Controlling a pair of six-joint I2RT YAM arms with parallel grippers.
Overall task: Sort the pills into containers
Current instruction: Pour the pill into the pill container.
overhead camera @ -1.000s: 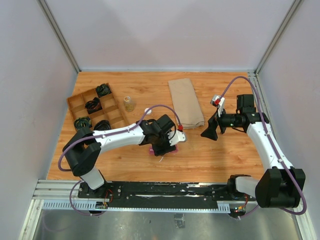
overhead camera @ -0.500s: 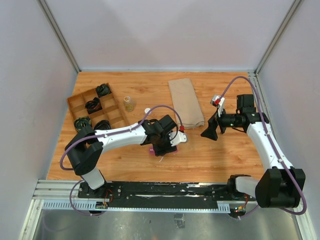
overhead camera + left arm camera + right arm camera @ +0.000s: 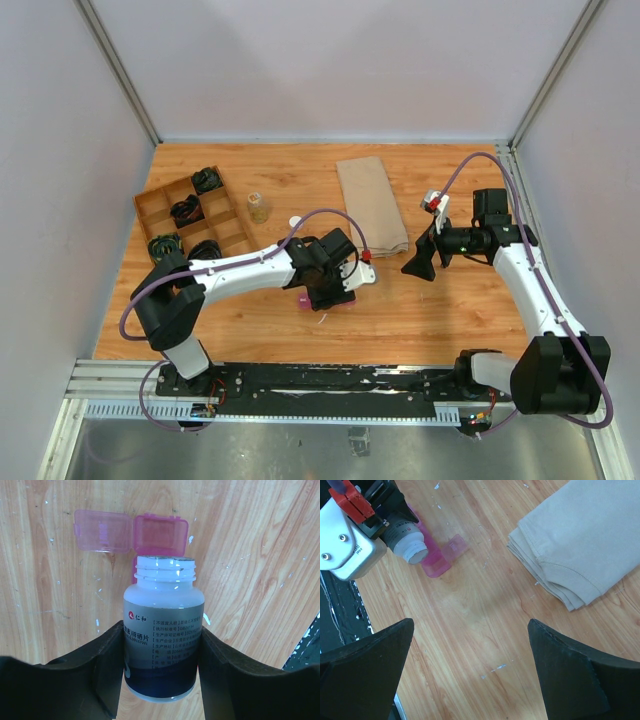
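Observation:
My left gripper (image 3: 162, 647) is shut on a white pill bottle (image 3: 162, 625) with a grey and blue label. The bottle's threaded mouth is uncapped and points at the magenta-pink containers (image 3: 159, 534). One container lid (image 3: 102, 530) stands open to the left. In the top view the left gripper (image 3: 332, 283) hovers over the pink containers (image 3: 303, 299) near the table's middle front. The right wrist view shows the bottle (image 3: 407, 539) tipped over the containers (image 3: 435, 562). My right gripper (image 3: 470, 630) is open and holds nothing, right of them (image 3: 418, 262). No pills show.
A brown wooden divided tray (image 3: 148, 206) with black items sits at the left. A small clear bottle (image 3: 259, 207) stands beside it. A small white object (image 3: 295, 221) lies behind the left wrist. A folded beige cloth (image 3: 371, 204) lies at the centre back. Enclosure walls ring the table.
The left wrist has turned slightly and shifted a little with the bottle over the pink containers. The right arm has not moved.

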